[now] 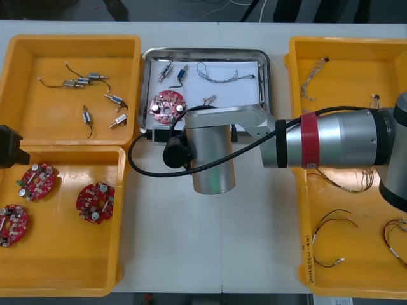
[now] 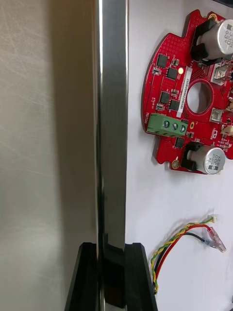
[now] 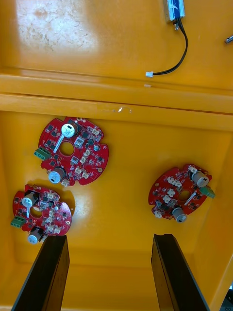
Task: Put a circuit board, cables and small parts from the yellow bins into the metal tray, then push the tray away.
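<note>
**Tray's loaded, right gripper has it by the rim**

The metal tray sits at the far middle of the table, between the yellow bins, and it's white inside. It holds one round red circuit board near the left corner on the robot's side. A little red and yellow cable is just beside the board, not touching it. Farther back are a twisted blue and white cable and two small metal parts.

In the right wrist view the tray's shiny rim runs straight up from between the black fingers. The right gripper is pinching that rim, one finger on the outside and one inside. The board and the red and yellow cable lie on the white floor just past it. From the front, the right arm reaches across from the right and covers the tray's near edge.

The left gripper hangs over the near left bin, fingers spread wide with nothing between them. Three more boards lie in that bin below it. The far left bin has a scatter of small metal parts with short black leads. Both right bins hold loose cables.
</note>
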Controlling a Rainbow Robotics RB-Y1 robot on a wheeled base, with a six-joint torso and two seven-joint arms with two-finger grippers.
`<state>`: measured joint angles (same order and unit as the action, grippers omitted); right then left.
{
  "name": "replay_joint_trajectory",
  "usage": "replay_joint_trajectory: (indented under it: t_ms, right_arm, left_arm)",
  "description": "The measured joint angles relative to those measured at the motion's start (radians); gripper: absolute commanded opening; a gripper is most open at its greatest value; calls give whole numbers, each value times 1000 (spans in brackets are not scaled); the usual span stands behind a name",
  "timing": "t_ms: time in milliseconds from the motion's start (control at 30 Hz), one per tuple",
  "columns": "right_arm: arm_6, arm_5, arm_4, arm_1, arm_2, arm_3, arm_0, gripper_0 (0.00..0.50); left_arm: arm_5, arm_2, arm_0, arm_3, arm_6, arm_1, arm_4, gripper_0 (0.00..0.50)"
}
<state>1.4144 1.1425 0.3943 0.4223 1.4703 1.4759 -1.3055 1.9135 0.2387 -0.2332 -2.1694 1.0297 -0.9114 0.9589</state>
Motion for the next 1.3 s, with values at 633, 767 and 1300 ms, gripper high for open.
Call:
replay_joint_trajectory:
  t_ms: [633,767,1300]
  right_arm:
    - [62,-87,1,1,24,-96,-49,0]
    - [62,-107,2,1,24,-117,-55,0]
    - [62,-215,90,1,24,-228,-84,0]
  left_arm:
    - [0,0,0,0,0,0,0,500]
    - [0,0,0,0,0,0,0,500]
    - [0,0,0,0,0,0,0,500]
